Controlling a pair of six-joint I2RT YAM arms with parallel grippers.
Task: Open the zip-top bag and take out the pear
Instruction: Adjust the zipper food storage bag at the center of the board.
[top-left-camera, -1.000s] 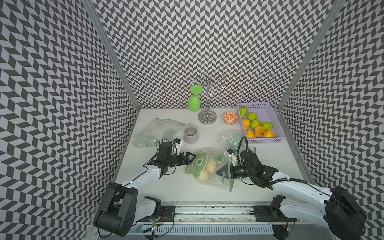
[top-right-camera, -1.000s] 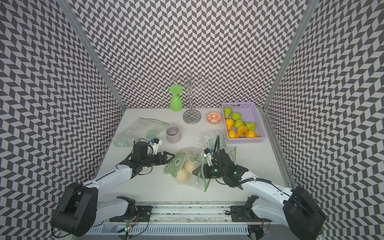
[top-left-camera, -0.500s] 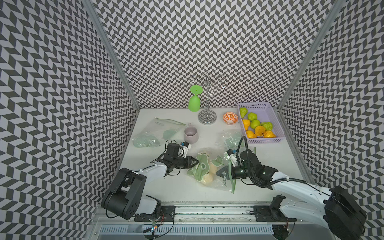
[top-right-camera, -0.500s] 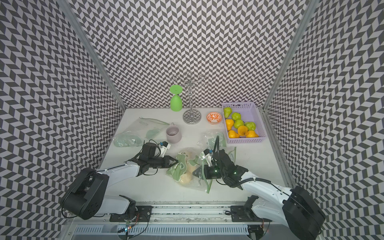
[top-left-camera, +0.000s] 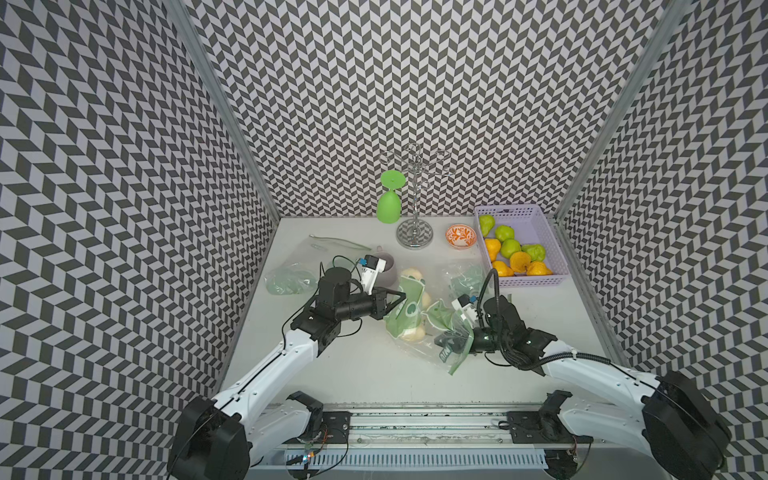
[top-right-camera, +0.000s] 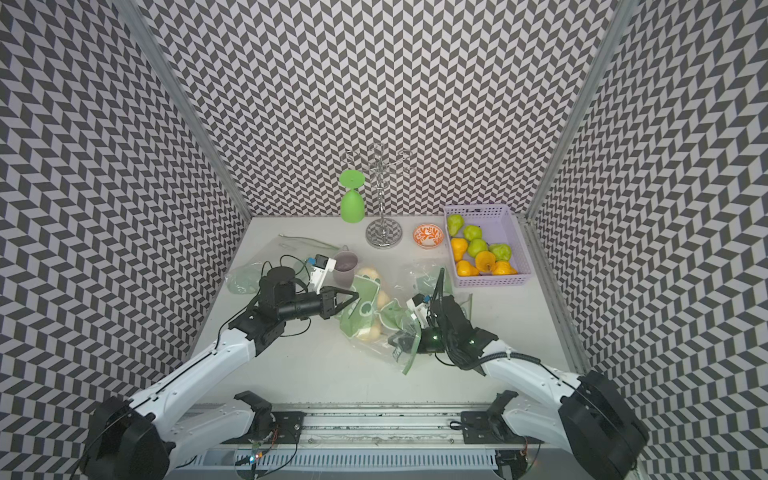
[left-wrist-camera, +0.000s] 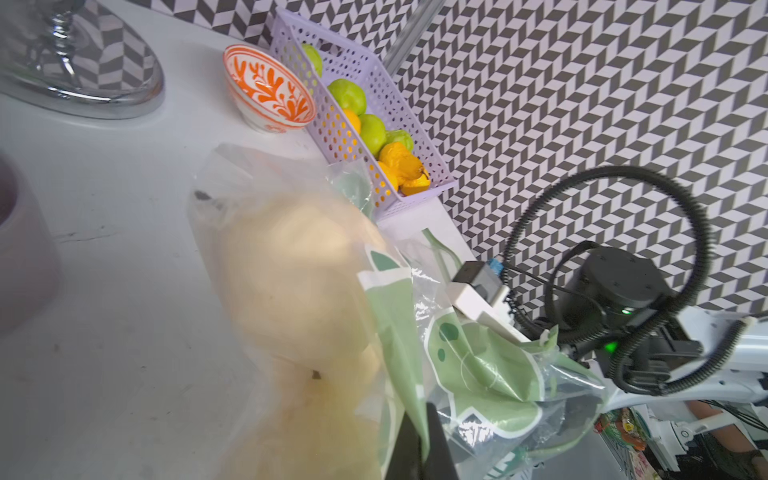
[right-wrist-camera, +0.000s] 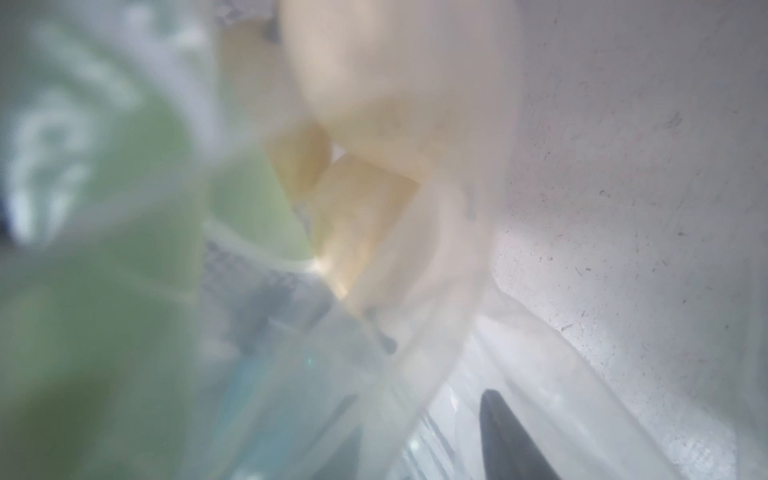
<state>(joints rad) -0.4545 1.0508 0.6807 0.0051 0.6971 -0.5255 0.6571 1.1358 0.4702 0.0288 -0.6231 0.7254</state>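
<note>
Glossy crinkled plastic bag (top-left-camera: 409, 309), mirror-bright metal stand (top-left-camera: 414, 235), matt table (top-left-camera: 374, 374)

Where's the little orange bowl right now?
In both top views the orange bowl sits at the back of the table, between the chrome stand's base and the purple fruit basket.

- both top views hang high at the front, looking down across the whole table (top-left-camera: 374, 374) to the back wall (top-left-camera: 415, 83); they share nearly the same scene.
- left wrist view: low, close, facing across the zip-top bag (left-wrist-camera: 478, 365) toward the basket (left-wrist-camera: 390, 95).
- right wrist view: pressed against the bag's film, blurred.
</note>
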